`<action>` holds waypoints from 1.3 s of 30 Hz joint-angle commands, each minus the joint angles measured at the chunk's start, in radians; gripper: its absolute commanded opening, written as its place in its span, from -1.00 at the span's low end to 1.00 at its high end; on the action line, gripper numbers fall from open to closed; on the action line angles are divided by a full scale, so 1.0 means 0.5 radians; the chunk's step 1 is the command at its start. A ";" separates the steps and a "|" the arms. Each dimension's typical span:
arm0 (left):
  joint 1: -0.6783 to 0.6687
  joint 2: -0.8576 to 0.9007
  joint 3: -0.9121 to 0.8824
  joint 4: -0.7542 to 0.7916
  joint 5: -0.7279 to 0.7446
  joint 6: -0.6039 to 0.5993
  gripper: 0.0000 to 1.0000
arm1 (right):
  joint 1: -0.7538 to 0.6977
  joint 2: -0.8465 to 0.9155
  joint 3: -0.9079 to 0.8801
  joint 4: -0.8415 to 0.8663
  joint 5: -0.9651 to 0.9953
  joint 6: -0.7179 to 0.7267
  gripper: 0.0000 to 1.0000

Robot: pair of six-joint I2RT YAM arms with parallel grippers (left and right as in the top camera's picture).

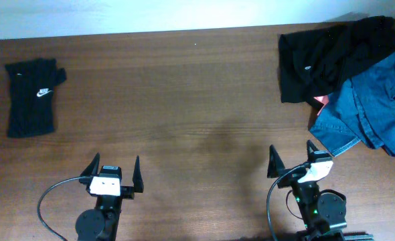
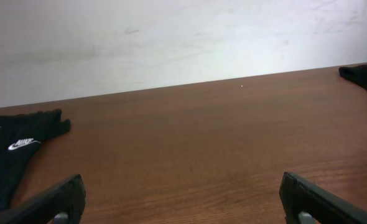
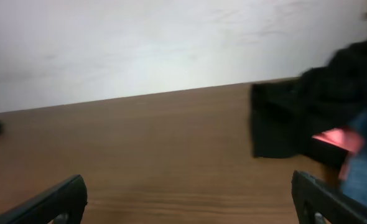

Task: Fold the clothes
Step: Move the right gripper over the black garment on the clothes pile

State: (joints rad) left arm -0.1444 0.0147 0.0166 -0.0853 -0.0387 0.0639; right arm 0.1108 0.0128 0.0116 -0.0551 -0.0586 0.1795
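Three garments lie heaped at the far right of the table [image 1: 184, 100]: a black shirt [image 1: 331, 57] at the rear, blue denim [image 1: 371, 110] against its near edge, and a coral-pink piece [image 1: 321, 100] showing between them. One black swoosh-marked piece [image 1: 31, 97] lies flat and compact at the far left, apparently folded.

The left gripper [image 1: 115, 164] and the right gripper [image 1: 292, 150] sit at the near edge, the right one close to the blue denim, fingers spread wide and empty.

Assessment: the step in hand is fetching the next garment. The right arm is nearer the pile. It must reach forward, pinch a single layer, and draw it to the middle for spreading.
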 commanded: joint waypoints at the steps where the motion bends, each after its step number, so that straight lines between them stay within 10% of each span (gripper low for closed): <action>1: 0.005 -0.019 -0.014 0.010 -0.019 0.039 0.99 | -0.013 -0.009 0.009 0.042 -0.283 -0.013 0.97; 14: 0.005 -0.019 -0.015 0.010 -0.019 0.039 0.99 | -0.014 0.208 1.041 -0.259 0.008 0.075 0.97; 39: 0.005 -0.019 -0.014 0.010 -0.020 0.039 0.99 | -0.184 2.753 3.687 -1.899 0.545 -0.141 0.97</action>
State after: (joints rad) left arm -0.1444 0.0147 0.0166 -0.0837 -0.0387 0.0639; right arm 0.0647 1.3258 1.7470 -0.9676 0.1619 0.1116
